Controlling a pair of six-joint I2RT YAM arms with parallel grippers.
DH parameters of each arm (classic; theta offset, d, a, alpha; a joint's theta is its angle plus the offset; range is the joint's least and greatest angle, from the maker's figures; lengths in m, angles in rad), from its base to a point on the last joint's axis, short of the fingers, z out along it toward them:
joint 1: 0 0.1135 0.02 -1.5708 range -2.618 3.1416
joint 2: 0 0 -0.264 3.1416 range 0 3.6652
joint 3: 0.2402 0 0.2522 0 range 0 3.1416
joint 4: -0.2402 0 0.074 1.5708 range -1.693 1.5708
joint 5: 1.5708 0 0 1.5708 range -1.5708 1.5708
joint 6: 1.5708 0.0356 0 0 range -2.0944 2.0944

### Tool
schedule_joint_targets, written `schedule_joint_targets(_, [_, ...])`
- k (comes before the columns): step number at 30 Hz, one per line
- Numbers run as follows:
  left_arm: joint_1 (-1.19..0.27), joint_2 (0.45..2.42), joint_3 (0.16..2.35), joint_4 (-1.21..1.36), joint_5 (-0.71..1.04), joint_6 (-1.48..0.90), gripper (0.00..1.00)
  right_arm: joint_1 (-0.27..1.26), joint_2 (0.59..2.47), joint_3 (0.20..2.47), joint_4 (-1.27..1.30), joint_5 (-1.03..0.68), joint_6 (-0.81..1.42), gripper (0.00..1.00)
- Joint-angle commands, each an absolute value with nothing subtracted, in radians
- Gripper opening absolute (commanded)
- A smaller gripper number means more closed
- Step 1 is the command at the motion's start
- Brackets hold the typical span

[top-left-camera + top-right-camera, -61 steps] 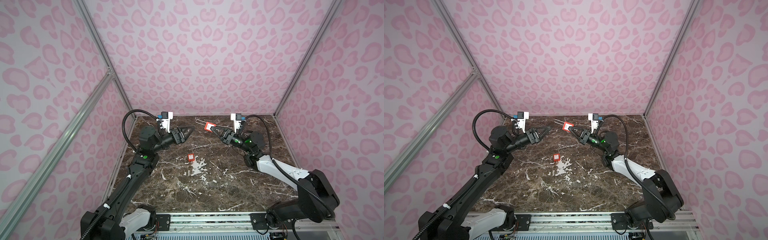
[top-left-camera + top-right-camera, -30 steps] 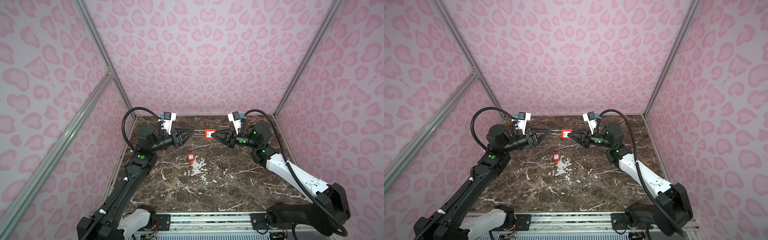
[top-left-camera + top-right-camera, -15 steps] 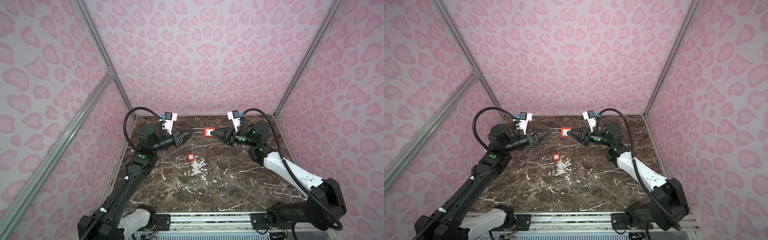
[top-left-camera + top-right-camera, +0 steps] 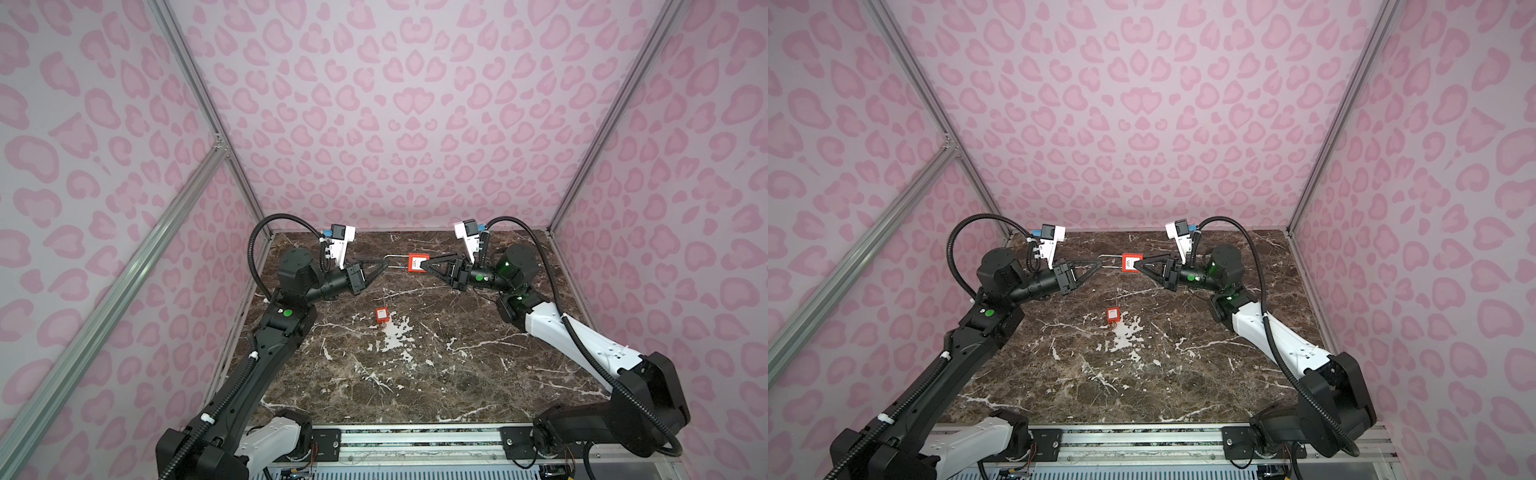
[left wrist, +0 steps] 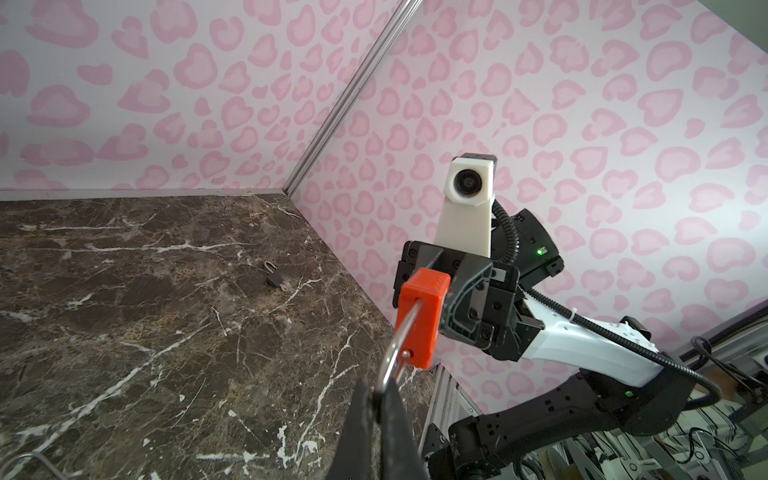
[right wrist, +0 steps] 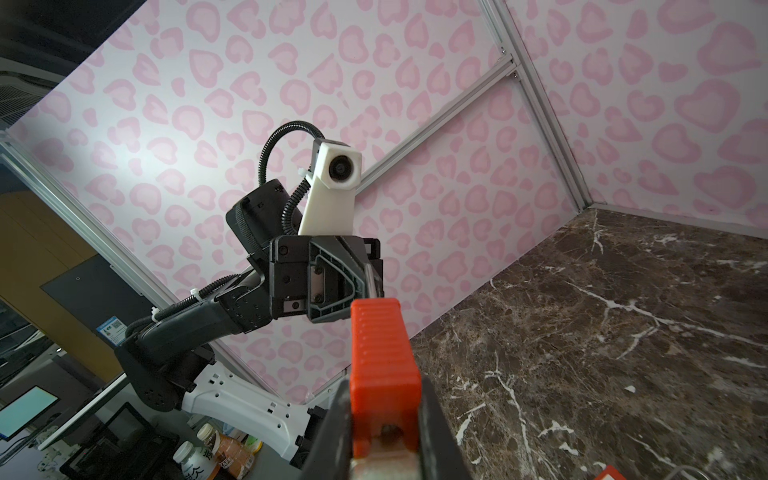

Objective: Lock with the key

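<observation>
Pink leopard-print walls (image 4: 395, 104) box in a dark marble desk (image 4: 415, 395). Above its far half, both arms meet tip to tip in both top views, with a red padlock (image 4: 416, 263) held in the air between them. The right jaws are narrow and clamp the padlock's red body (image 6: 382, 365) on its two flat sides. Its metal shackle (image 5: 400, 332) points toward the left arm. The left jaws are pinched tight on the bend of that shackle, as the left wrist view shows. One shackle leg enters the body and the other ends just outside it.

On the desk, nearer the middle and well apart from the arms, lies a small red piece (image 4: 382, 314); whether it is the key I cannot tell. A little dark padlock (image 5: 274, 279) lies on the desk by a wall.
</observation>
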State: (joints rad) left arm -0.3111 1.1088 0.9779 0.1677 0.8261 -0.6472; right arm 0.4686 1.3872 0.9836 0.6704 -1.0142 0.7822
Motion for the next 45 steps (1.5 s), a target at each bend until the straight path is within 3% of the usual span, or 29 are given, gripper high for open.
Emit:
schedule_joint_targets(1, [-0.314, 1.112, 0.982, 0.218, 0.845, -0.644, 0.04, 0.471, 1.396, 0.976, 0.720, -1.019, 0.783, 0.07])
schedule_joint_targets(12, [-0.332, 1.132, 1.002, 0.216, 0.867, -0.644, 0.04, 0.474, 1.443, 0.992, 0.808, -1.049, 0.869, 0.07])
schedule_joint_targets(18, [-0.333, 1.129, 1.009, 0.209, 0.867, -0.636, 0.04, 0.472, 1.436, 1.008, 0.683, -1.048, 0.767, 0.07])
schedule_joint_targets(25, [-0.336, 1.109, 0.992, 0.209, 0.867, -0.602, 0.04, 0.469, 1.492, 0.996, 1.015, -1.107, 1.074, 0.07])
schedule_joint_targets(36, [-0.336, 1.094, 0.985, 0.196, 0.858, -0.575, 0.04, 0.460, 1.503, 0.999, 1.020, -1.126, 1.111, 0.07])
schedule_joint_targets(40, [-0.336, 1.098, 0.986, 0.196, 0.863, -0.596, 0.04, 0.459, 1.483, 0.979, 0.978, -1.104, 1.018, 0.06])
schedule_joint_targets(45, [-0.336, 1.098, 0.990, 0.169, 0.879, -0.597, 0.04, 0.467, 1.413, 0.969, 0.729, -1.047, 0.694, 0.06])
